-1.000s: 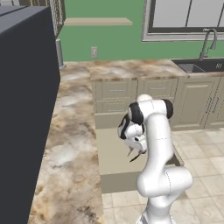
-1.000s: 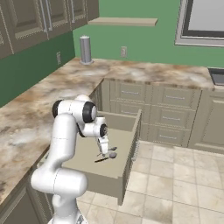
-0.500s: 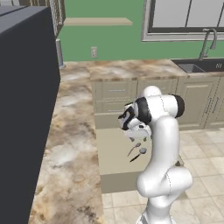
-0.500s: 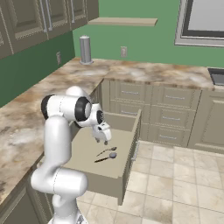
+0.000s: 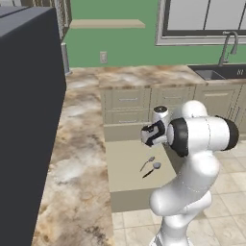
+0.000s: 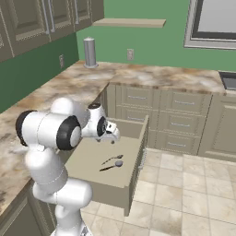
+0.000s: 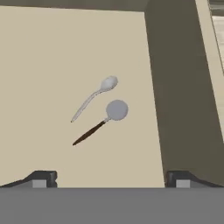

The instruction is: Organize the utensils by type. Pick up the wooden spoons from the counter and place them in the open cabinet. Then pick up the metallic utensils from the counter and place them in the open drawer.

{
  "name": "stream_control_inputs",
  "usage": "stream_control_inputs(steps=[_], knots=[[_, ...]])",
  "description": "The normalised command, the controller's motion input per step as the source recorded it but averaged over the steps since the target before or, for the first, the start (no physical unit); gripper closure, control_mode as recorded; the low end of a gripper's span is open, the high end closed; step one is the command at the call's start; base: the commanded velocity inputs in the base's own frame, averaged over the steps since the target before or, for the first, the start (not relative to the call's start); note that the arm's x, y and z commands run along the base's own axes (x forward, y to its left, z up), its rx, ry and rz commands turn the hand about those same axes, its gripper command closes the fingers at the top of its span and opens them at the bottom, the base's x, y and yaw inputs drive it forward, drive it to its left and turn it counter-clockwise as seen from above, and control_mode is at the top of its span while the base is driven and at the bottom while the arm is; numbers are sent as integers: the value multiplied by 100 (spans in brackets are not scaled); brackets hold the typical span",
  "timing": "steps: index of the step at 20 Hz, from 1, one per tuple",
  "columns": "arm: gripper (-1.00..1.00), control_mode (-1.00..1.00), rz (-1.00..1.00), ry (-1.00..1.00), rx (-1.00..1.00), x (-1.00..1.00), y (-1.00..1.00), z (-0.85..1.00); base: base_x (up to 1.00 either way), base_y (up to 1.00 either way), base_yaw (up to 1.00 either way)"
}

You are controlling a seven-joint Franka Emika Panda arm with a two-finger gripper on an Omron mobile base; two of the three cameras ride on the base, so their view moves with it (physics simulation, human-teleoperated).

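The drawer (image 5: 126, 158) (image 6: 87, 159) stands pulled out under the marbled counter (image 5: 79, 144) (image 6: 55, 90). Both metallic utensils lie side by side on its tan floor: an all-grey spoon (image 7: 93, 97) (image 5: 147, 163) (image 6: 112, 159) and a round-headed one with a black handle (image 7: 115, 109) (image 5: 154, 167) (image 6: 117, 164). My gripper (image 7: 109, 179) (image 5: 147, 134) (image 6: 112, 133) hangs open above them, empty and well clear of the drawer floor. Panelled cabinet doors (image 6: 27, 23) show at the upper left. The wooden spoons are out of view.
A grey canister (image 6: 89, 52) stands at the back of the counter below a tan wall shelf (image 6: 131, 21). Sink and faucet (image 5: 226, 57) lie to the right. A large dark panel (image 5: 29, 120) blocks the left side. The drawer front (image 6: 138, 161) juts over the tiled floor (image 6: 184, 189).
My hand has risen from low in the drawer, beside the utensils, to well above them. Both metal utensils stay on the drawer floor. The jaws widened slightly.
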Motion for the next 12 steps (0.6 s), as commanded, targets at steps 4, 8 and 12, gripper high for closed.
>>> stream_control_inputs(steps=[4,8,12], knots=[[-100,-100,35,-22,18,-47,-6,75,0,0,0],[-100,-100,20,-4,0,-52,5,89,0,0,0],[-100,-100,14,-1,-5,-42,2,85,0,0,0]])
